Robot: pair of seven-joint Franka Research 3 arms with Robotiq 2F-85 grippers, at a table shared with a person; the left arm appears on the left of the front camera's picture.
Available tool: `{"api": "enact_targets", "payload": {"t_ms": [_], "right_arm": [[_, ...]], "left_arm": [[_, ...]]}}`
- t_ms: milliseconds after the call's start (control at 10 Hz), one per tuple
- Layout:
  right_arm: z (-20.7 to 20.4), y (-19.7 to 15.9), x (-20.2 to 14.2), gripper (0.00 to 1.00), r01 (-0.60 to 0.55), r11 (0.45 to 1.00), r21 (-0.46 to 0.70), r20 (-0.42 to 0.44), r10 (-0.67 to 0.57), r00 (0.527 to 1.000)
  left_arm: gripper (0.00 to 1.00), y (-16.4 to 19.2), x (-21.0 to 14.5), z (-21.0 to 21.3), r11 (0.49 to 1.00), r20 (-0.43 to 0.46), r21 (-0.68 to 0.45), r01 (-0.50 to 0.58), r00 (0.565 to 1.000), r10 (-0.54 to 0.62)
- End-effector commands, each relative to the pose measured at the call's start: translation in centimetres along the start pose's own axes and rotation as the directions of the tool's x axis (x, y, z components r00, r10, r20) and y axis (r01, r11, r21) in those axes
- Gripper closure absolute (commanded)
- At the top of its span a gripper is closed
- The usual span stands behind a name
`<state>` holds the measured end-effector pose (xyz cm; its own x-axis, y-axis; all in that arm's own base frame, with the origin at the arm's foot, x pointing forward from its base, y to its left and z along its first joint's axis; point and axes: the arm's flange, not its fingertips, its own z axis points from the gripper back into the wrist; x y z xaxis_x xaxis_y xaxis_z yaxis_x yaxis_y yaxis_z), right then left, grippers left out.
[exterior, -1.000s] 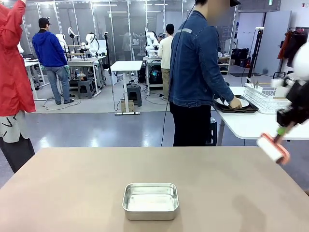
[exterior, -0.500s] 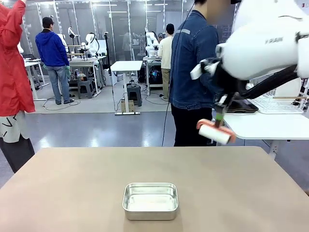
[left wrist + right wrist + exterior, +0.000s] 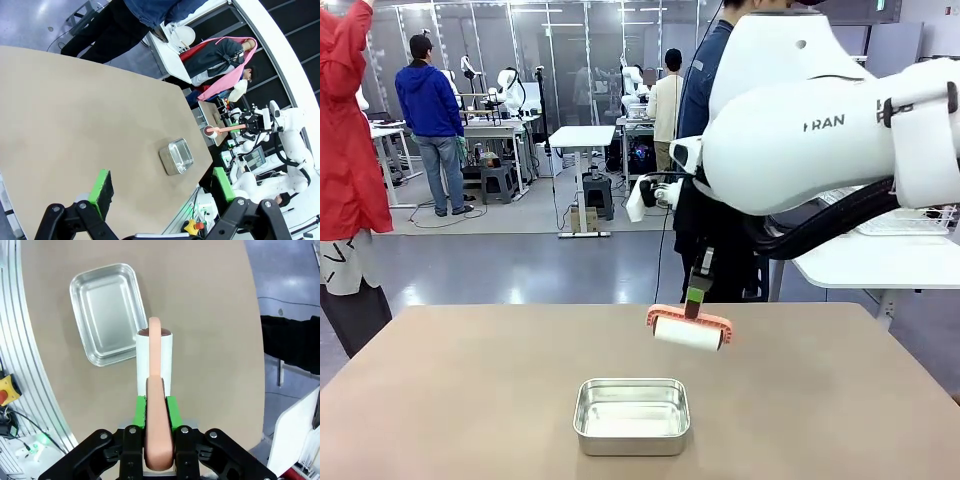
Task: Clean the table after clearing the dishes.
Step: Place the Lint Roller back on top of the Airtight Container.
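Observation:
My right gripper point(image 3: 155, 410) is shut on the salmon handle of a lint roller point(image 3: 154, 360), whose white roll hangs well above the tan table point(image 3: 470, 380). In the front view the roller point(image 3: 688, 330) hovers behind the steel pan, under my right gripper point(image 3: 702, 265). My left gripper point(image 3: 162, 184) stands open over the table point(image 3: 75, 110), nothing between its green pads. A round white plate point(image 3: 184, 35) lies on the white side table beside the person.
A shiny rectangular steel pan point(image 3: 631, 415) sits at the table's middle front, also seen as the pan point(image 3: 105, 312) beside the roll. A person in a denim jacket point(image 3: 705, 60) stands beyond the far edge, by the white table point(image 3: 860, 265).
My right arm has swung in from the right edge, carrying the lint roller leftward to above the table's middle. The person is now mostly hidden behind the arm.

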<state>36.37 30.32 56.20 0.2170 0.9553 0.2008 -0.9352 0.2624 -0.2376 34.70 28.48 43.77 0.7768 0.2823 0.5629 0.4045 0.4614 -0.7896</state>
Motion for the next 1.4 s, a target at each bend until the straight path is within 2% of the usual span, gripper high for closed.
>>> {"api": "enact_targets", "payload": {"t_ms": [0, 500, 700, 800, 900, 1100, 1300], "right_arm": [[0.6, -2.3, -1.4, 0.79, 0.057, 0.997, -0.053, -0.024, -0.059, 0.998], [0.5, -2.8, -1.8, 0.79, 0.048, 0.998, -0.038, -0.017, -0.049, 0.999], [-0.4, -1.5, 1.7, 0.79, -0.151, 0.987, 0.049, 0.026, 0.149, 0.988], [-0.9, -0.8, 3.0, 0.79, -0.22, 0.97, 0.103, 0.076, 0.212, 0.974], [-1.9, -0.3, 4.5, 0.79, -0.261, 0.953, 0.15, 0.083, 0.251, 0.964], [-4.9, 0.7, 7.6, 0.79, -0.327, 0.914, 0.241, 0.057, 0.323, 0.945], [-7.7, 1.2, 9.3, 0.79, -0.35, 0.893, 0.282, -0.007, 0.367, 0.93]], "left_arm": [[0.0, -0.3, -0.2, 0.4, 1.0, -0.014, 0.007, 0.006, 1.0, -0.006], [0.0, -0.3, -0.2, 0.4, 1.0, -0.014, 0.007, 0.006, 1.0, -0.006], [0.0, -0.3, -0.2, 0.4, 1.0, -0.014, 0.007, 0.006, 1.0, -0.006], [0.0, -0.3, -0.2, 0.4, 1.0, -0.014, 0.007, 0.006, 1.0, -0.006], [0.0, -0.3, -0.2, 0.4, 1.0, -0.014, 0.007, 0.006, 1.0, -0.006], [0.0, -0.3, -0.2, 0.4, 1.0, -0.014, 0.007, 0.006, 1.0, -0.006], [0.0, -0.3, -0.2, 0.4, 1.0, -0.014, 0.007, 0.006, 1.0, -0.006]]}}
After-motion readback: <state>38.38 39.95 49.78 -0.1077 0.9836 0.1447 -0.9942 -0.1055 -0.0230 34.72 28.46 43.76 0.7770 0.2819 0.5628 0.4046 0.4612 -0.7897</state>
